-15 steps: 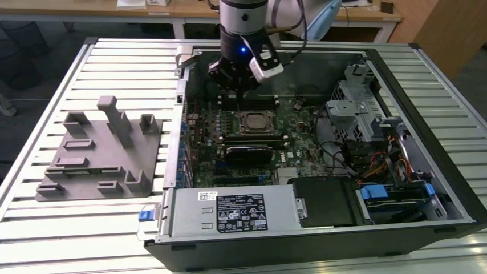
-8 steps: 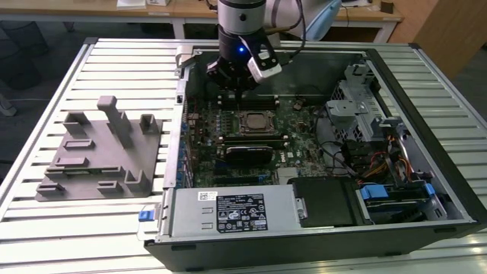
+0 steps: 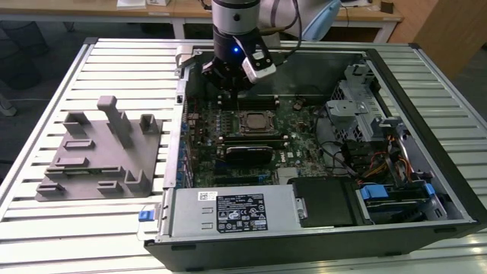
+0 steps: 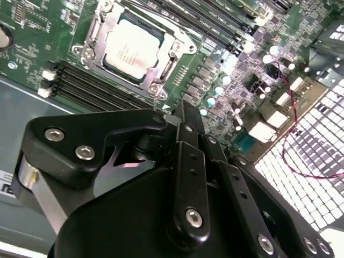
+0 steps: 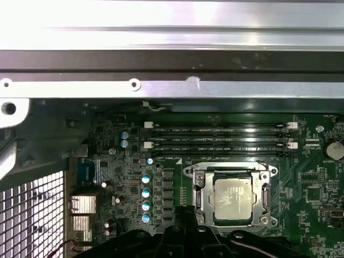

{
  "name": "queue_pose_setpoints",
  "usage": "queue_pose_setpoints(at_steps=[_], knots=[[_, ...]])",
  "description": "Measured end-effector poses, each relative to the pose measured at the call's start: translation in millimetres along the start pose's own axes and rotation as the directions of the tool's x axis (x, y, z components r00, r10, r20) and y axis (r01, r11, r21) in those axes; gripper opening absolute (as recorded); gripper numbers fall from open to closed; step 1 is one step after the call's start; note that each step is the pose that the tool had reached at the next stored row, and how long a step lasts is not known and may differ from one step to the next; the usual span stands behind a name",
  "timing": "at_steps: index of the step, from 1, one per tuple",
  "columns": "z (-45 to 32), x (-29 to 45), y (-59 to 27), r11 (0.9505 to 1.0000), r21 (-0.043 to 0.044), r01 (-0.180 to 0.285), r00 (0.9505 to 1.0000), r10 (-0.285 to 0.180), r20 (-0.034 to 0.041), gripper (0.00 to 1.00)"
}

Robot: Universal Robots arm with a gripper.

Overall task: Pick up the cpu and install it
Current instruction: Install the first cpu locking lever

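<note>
The cpu sits flat in the metal-rimmed socket on the green motherboard of the open computer case (its silver top shows in both wrist views). The hand hangs above the board near the case's far wall, apart from the chip; it is shut on nothing. A grey holder block lies on the counter.

open computer case lies on slatted table. gripper hangs over the motherboard's far edge, just beyond the socket where the cpu sits. grey moulded holder block rests beside the case, on the exterior view's left.
</note>
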State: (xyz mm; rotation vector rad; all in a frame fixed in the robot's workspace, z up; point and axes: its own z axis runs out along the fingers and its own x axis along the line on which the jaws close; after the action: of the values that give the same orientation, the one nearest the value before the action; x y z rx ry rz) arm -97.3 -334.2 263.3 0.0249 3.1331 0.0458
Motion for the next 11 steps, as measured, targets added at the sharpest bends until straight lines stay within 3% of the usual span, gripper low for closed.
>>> queue_pose_setpoints(at_steps=[11], knots=[[3.6, 2.9, 19.2, 1.0000, 0.0002, 0.009, 1.0000, -0.009, -0.0005, 0.11]])
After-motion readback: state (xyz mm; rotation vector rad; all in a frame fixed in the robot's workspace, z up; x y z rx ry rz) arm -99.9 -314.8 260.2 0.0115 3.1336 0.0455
